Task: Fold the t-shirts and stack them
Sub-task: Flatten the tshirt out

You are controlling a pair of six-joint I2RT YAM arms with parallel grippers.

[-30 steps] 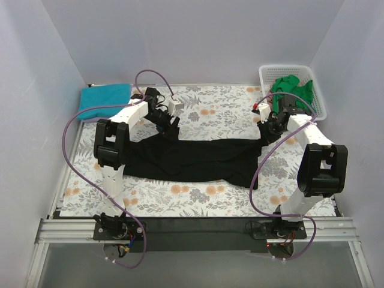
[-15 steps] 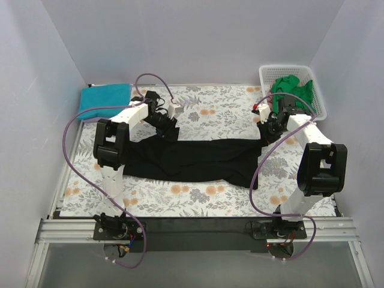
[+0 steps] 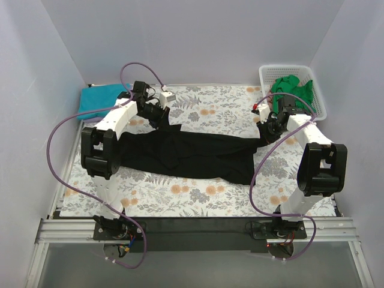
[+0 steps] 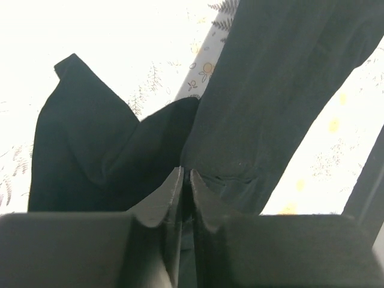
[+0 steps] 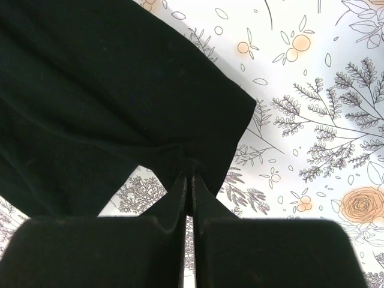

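black t-shirt (image 3: pixel 204 155): stretched across the middle of the floral table cover (image 3: pixel 222 111), left end lifted.
left gripper (image 4: pixel 186 176): pinched closed on a fold of the shirt's back edge, left of its middle.
right gripper (image 5: pixel 189 173): clamped on the right edge.
handling: light, limp, likely to sag between grips; best taken at corners or hems.
other shirts: teal one (image 3: pixel 99 97) at far left; green ones (image 3: pixel 291 90) in basket (image 3: pixel 320 102).
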